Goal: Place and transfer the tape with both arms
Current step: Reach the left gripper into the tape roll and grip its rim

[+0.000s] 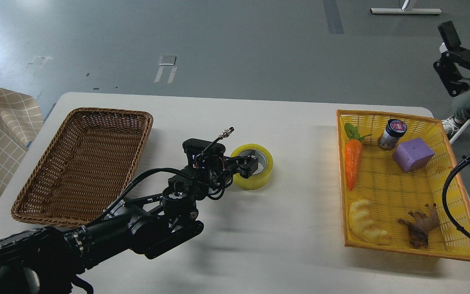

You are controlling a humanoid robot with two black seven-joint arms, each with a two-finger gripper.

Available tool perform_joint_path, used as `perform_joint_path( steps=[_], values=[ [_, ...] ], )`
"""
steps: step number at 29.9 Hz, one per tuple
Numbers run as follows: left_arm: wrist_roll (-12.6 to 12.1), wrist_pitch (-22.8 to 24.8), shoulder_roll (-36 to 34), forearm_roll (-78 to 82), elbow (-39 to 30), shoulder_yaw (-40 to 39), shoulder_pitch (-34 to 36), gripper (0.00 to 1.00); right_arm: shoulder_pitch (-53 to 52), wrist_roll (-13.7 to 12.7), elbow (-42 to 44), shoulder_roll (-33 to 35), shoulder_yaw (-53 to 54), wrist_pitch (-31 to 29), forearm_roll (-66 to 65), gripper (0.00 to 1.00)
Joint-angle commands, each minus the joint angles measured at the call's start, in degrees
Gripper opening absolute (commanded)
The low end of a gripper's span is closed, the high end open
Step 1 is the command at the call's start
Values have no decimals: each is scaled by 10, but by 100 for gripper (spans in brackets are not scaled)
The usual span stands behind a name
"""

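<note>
Our left gripper [248,163] is at the tape [253,166], which lies flat on the white table [292,204] near its middle, between the brown wicker basket [84,163] and the yellow basket [406,183]. One finger reaches into the core of the roll and the other is also over the core, but we are open and do not grip the side of the roll. Our right gripper [451,53] is raised beyond the table's right edge; it is open.

On our right gripper [452,61], the body shows cut-off white letters; the jar's [392,134] lid print is unreadable.
</note>
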State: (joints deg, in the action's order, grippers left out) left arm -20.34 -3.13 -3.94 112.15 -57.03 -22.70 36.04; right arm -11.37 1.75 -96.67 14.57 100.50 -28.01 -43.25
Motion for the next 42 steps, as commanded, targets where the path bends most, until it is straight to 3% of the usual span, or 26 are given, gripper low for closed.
perform_joint_path(
  steps=[1, 4, 7, 8, 10, 11, 22, 26, 42],
  values=[
    [0, 0, 0, 0, 4, 0, 0, 98, 0, 0, 2, -1, 0, 0, -1, 100],
    [4, 0, -1, 0, 5, 1, 0, 97, 0, 0, 2, -1, 0, 0, 0, 100],
    [7, -2, -1, 1, 5, 1, 2, 84, 0, 0, 3, -1, 0, 0, -1, 100],
    [7, -2, -1, 1, 5, 1, 2, 84, 0, 0, 3, -1, 0, 0, -1, 100],
    [7, -2, -1, 2, 4, 1, 2, 65, 0, 0, 3, 0, 0, 0, -1, 100],
    [7, -2, 0, 2, 4, 1, 3, 63, 0, 0, 3, 0, 0, 0, -1, 100],
    [10, 0, -14, -1, -1, 46, 18, 63, 2, -1, 3, 12, 0, 0, -1, 100],
    [10, 0, -14, -3, -5, 46, 18, 69, 6, -1, 3, 14, 0, 0, -1, 100],
    [10, 3, -25, 2, -5, 50, 14, 69, 13, -1, 3, 16, 0, 0, -1, 100]
  ],
)
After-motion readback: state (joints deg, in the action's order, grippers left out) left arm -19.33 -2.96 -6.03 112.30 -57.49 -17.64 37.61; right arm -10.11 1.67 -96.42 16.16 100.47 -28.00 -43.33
